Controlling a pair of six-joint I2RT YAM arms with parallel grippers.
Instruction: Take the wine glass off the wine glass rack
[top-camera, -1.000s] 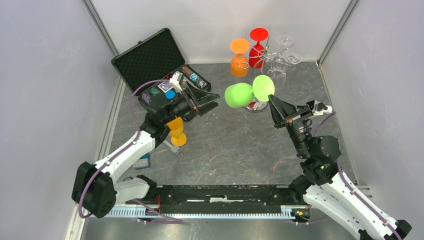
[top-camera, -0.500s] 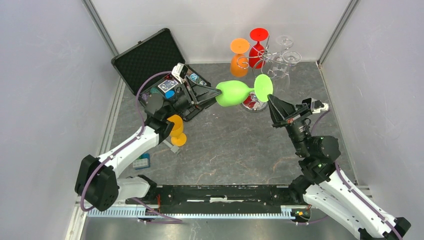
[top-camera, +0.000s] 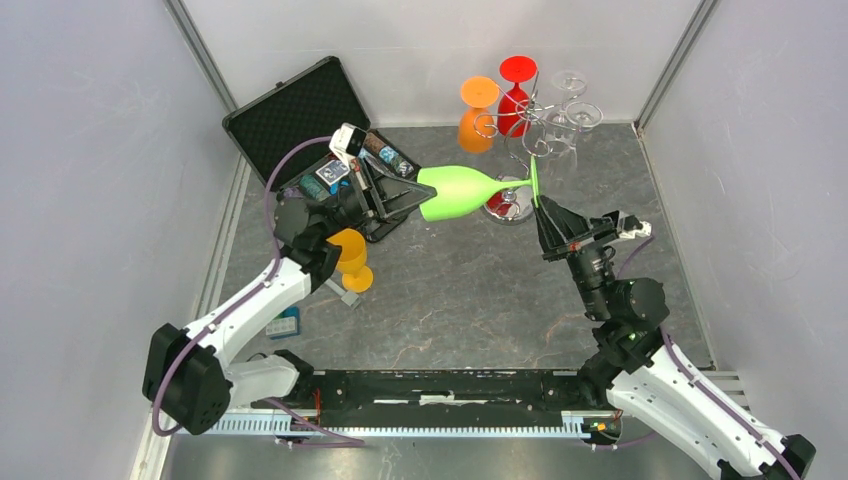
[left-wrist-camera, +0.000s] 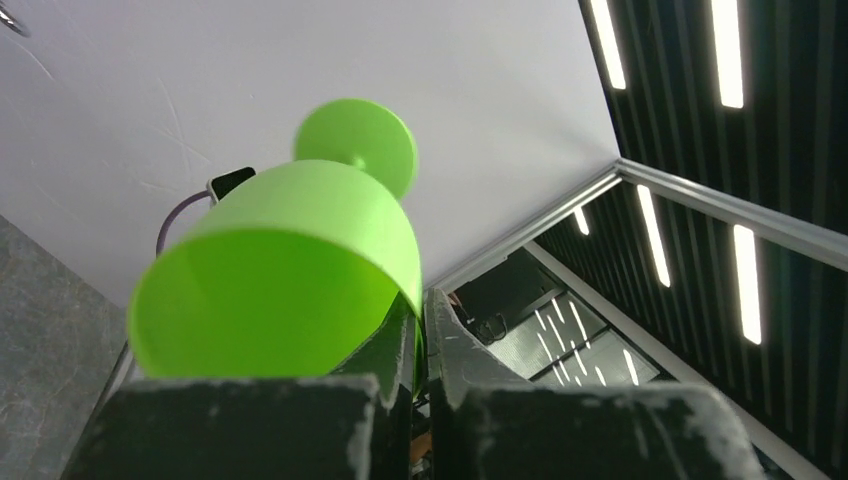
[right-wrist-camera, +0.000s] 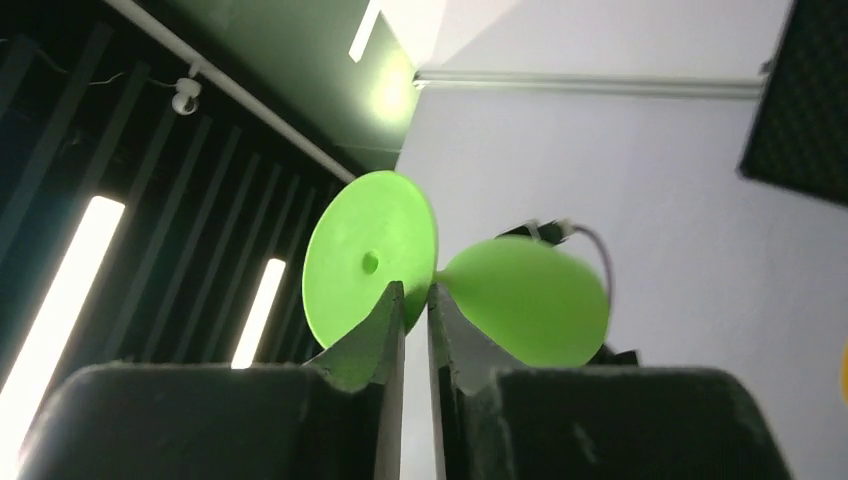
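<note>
Green and matte, probably light, stiff plastic, the wine glass hangs sideways just in front of the wine glass rack. The left hand is clamped on its bowl rim and the right hand pinches its foot's edge. Both holds are thin and slippery; the stem looks surer.

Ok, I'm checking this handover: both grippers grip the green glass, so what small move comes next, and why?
Probably the right gripper should open and release the foot: the left gripper is shut on the rim of the bowl of the green wine glass, which hangs level between them, so one grip seems enough.
</note>
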